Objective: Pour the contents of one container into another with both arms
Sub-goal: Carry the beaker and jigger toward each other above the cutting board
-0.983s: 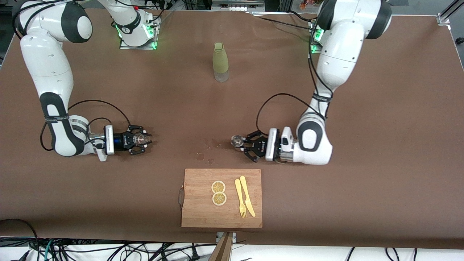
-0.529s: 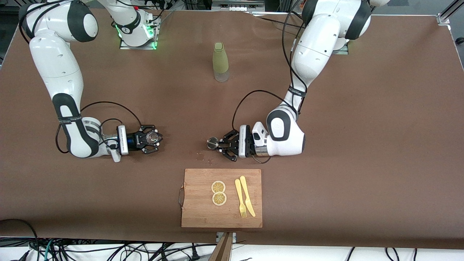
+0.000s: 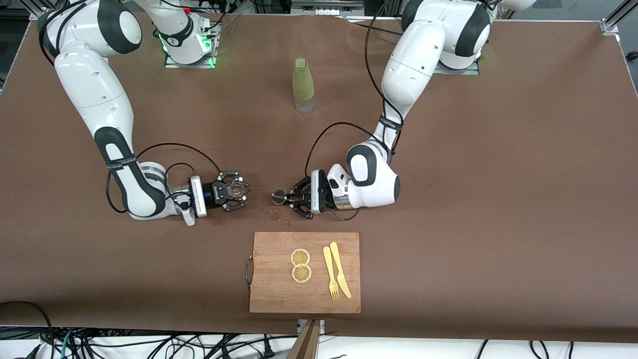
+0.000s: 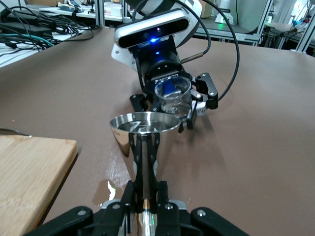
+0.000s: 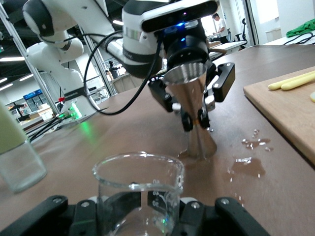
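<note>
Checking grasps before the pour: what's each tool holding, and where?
Left tool: steel jigger, gripped at its narrow waist. Right tool: small glass beaker, clamped around its sides.

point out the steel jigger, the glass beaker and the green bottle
steel jigger [image 4: 143,129], left wrist view, on the upper cone's wall
glass beaker [image 5: 139,189], right wrist view, on its clear side wall
green bottle [image 3: 303,85], front view, on its green body

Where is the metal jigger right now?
The metal jigger is in the left gripper, at the wet patch near the cutting board.
</note>
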{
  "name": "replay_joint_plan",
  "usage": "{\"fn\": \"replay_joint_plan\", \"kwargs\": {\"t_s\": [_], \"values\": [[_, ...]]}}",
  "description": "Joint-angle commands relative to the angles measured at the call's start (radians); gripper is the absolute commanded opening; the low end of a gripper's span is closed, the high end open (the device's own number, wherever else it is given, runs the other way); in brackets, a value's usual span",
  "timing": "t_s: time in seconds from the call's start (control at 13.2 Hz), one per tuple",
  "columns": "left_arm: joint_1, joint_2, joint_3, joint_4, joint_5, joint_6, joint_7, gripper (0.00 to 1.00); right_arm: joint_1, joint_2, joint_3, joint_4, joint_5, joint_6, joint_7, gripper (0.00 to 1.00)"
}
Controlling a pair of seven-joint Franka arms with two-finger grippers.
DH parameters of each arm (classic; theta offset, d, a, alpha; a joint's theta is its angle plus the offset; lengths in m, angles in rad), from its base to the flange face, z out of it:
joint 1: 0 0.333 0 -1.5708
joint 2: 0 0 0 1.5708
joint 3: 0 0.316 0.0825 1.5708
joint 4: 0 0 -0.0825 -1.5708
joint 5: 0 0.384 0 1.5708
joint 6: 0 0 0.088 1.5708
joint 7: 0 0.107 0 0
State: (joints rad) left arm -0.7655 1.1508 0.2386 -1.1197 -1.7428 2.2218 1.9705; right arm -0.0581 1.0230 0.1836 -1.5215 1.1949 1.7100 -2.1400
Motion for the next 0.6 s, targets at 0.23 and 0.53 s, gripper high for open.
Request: {"fn": "replay_joint_plan", "kwargs": {"t_s": [0.23, 0.53], "values": [[-0.026, 0.033, 0.022, 0.049, -0.038, 0.029, -0.018, 0.00, 0.009, -0.021, 0.060, 0.034, -0.056, 0.000, 0.262, 0.07], [-0.026, 0.038, 0.022, 0.050, -0.038, 0.029, -0.015, 0.00, 0.023, -0.024, 0.095, 0.034, -0.139, -0.012, 0.339, 0.07]]}}
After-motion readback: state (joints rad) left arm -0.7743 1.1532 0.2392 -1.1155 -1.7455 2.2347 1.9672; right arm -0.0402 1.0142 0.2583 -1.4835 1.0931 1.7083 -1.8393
